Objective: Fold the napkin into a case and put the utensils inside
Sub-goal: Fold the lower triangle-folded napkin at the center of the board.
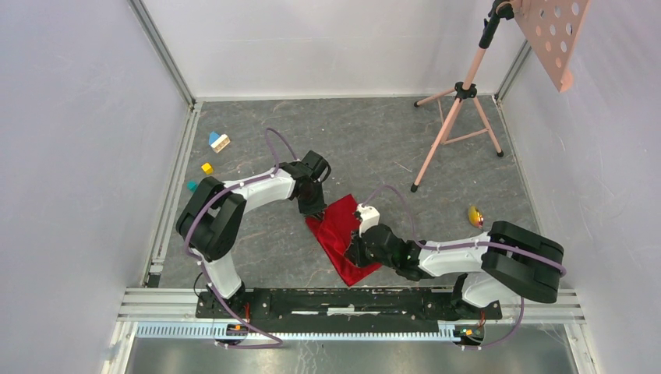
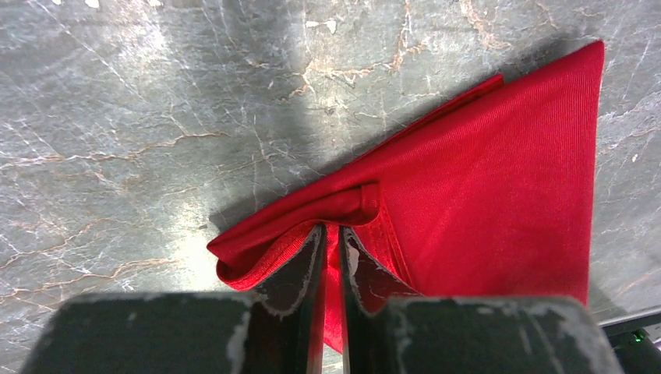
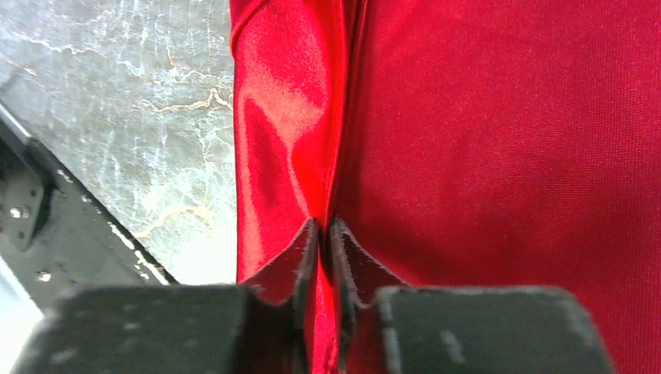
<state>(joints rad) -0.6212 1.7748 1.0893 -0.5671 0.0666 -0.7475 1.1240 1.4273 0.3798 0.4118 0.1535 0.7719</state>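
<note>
Between toy blocks [image 1: 219, 142] and a tripod [image 1: 465, 92], left hand [image 2: 333, 231] and right hand [image 3: 321, 227] each pinch the napkin [image 1: 337, 231]

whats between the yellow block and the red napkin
The left arm's white forearm lies between the yellow block and the napkin; the top view shows it.

Grey marble-veined desk [image 1: 351, 132]. At its middle, flat on it, a folded red napkin [image 1: 341, 234]. Toward the far left, well apart from the cloth, a blue-and-white block [image 1: 219, 141], a yellow block [image 1: 206, 167], a teal block [image 1: 192, 185]. Off to the right, a small yellow-and-red object. Far right, a pink tripod stand [image 1: 465, 92] on its three feet
</note>
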